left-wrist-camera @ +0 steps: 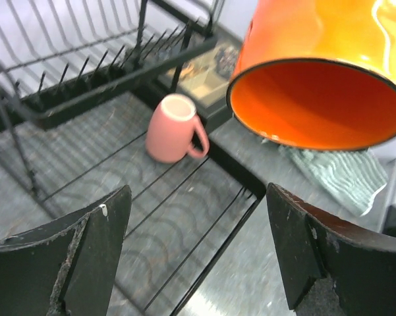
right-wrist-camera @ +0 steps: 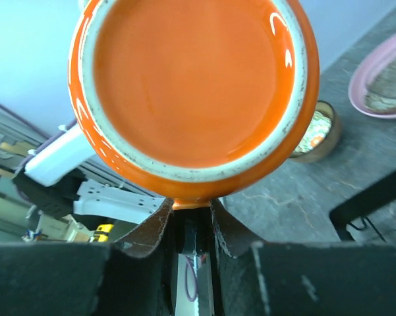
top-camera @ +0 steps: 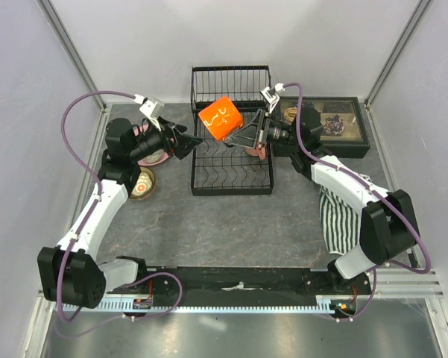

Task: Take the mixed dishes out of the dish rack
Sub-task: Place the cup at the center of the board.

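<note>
My right gripper is shut on the handle of the orange mug and holds it in the air above the black wire dish rack. In the right wrist view the mug's base fills the frame, and the handle is pinched in the gripper. My left gripper hangs open just left of the mug, with nothing between its fingers. The mug's mouth faces it. A pink mug stands upside down at the right edge of the rack's lower basket.
Left of the rack lie a pink plate and a brown patterned bowl. A dark tray of trinkets sits to the right of the rack, and a striped cloth lies under my right arm. White walls enclose the table.
</note>
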{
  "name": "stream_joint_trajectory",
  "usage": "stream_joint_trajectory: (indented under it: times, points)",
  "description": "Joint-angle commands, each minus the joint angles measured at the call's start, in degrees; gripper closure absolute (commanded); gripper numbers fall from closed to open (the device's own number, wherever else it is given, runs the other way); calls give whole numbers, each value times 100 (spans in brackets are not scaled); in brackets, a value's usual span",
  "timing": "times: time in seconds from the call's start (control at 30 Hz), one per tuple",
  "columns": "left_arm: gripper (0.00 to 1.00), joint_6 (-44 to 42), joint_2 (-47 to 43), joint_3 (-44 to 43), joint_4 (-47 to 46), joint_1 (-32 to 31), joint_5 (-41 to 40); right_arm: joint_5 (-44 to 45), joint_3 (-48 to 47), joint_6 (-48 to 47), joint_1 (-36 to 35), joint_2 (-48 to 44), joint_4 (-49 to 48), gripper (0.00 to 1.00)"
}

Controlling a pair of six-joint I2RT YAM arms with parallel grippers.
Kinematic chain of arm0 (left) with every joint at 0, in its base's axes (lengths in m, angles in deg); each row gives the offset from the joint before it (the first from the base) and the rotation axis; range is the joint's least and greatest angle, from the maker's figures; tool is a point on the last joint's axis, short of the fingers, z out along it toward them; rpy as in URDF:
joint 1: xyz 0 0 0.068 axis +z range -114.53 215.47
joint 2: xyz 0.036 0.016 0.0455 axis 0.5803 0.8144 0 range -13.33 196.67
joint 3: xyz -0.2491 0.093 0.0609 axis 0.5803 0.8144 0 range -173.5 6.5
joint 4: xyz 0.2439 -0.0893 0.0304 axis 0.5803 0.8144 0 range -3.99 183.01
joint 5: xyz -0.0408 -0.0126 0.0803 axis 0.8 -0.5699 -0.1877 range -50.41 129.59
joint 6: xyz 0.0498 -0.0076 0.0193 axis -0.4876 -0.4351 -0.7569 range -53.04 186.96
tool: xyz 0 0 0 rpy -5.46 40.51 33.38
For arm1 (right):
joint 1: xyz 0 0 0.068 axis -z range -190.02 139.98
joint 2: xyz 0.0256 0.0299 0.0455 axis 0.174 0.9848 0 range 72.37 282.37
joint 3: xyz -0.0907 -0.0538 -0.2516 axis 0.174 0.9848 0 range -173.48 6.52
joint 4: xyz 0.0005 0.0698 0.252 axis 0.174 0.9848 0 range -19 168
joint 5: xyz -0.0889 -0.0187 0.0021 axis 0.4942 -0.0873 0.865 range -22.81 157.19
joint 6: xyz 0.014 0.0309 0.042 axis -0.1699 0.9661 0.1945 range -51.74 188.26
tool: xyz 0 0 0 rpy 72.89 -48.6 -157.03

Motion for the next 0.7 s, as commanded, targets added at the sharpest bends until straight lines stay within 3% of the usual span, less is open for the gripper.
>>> stream_joint_trajectory:
  times: [0.0,0.47,0.67]
  points:
    - [11,890,164,-327,-853,-183,109,-159,-256,640,10,-47,-1403,100]
    - [16,2234,762,-670,-1829,-430,276,-124,-159,622,-61,-73,-1447,100]
    - [23,2902,1061,-828,-2364,-518,329,-89,-150,473,-219,-90,-1315,100]
